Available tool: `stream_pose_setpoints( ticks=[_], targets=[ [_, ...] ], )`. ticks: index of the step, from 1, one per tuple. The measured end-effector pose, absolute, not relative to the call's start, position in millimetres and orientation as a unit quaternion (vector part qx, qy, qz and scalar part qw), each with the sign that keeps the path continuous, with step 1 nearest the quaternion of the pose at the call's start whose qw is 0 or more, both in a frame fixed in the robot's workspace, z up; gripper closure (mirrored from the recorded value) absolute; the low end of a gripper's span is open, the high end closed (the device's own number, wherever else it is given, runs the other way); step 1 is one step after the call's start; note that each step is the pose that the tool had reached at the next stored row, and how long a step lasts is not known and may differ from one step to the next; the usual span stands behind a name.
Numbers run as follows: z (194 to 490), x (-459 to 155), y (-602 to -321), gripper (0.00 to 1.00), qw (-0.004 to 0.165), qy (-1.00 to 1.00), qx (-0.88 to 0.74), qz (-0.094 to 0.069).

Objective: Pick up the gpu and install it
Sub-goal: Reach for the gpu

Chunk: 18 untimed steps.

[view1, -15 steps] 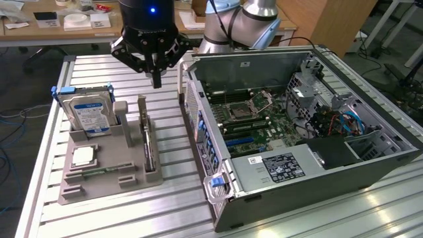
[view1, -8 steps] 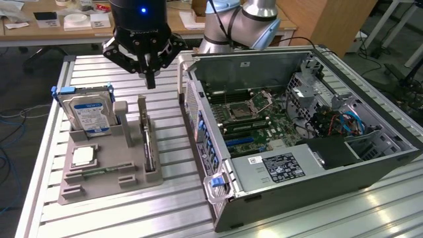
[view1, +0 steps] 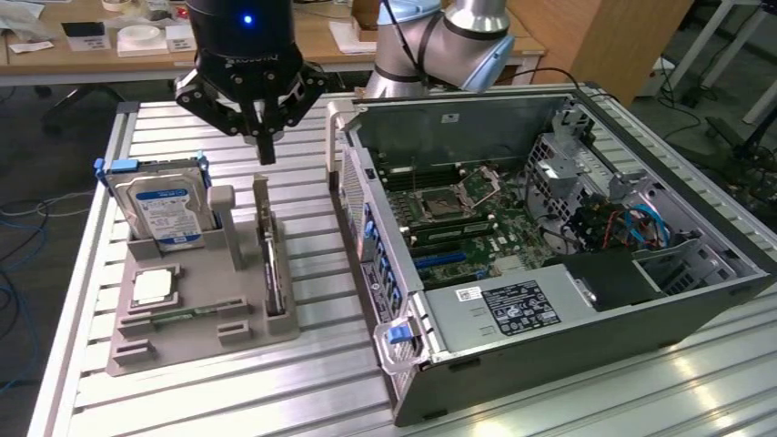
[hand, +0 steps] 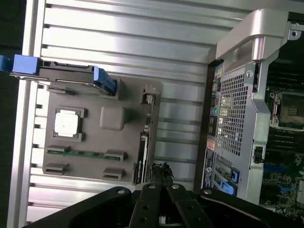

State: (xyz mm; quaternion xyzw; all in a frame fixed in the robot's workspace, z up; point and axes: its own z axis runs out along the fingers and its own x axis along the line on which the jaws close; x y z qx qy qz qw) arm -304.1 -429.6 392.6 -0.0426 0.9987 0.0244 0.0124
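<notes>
Slotted aluminium table (view1: 304, 387) carries grey parts holder (view1: 170, 350), open PC case (view1: 583, 350) (side panel off).

On the bench (view1: 182, 401), a parts holder (view1: 200, 319) sits toward the exterior view's left. An opened computer case (view1: 547, 364) lies on its side toward the right, just beside the holder. In the holder, the hard drive (view1: 164, 209) stands upright at the far end. The processor chip (view1: 151, 287) lies flat nearer the camera, and the memory stick (view1: 182, 316) lies nearer still. The gpu (view1: 273, 264) stands on edge along the holder's side nearest the case. The pincer (view1: 264, 150) hangs above the gpu's far end. The motherboard (view1: 456, 205) lies inside the case.
</notes>
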Motion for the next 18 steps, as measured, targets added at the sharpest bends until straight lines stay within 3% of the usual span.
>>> stream_pose_setpoints(
  ticks=[18],
  targets=[
    [391.8, -321.0, -429.6, 0.89, 0.013, 1.0, -0.006, 0.024]
  ],
)
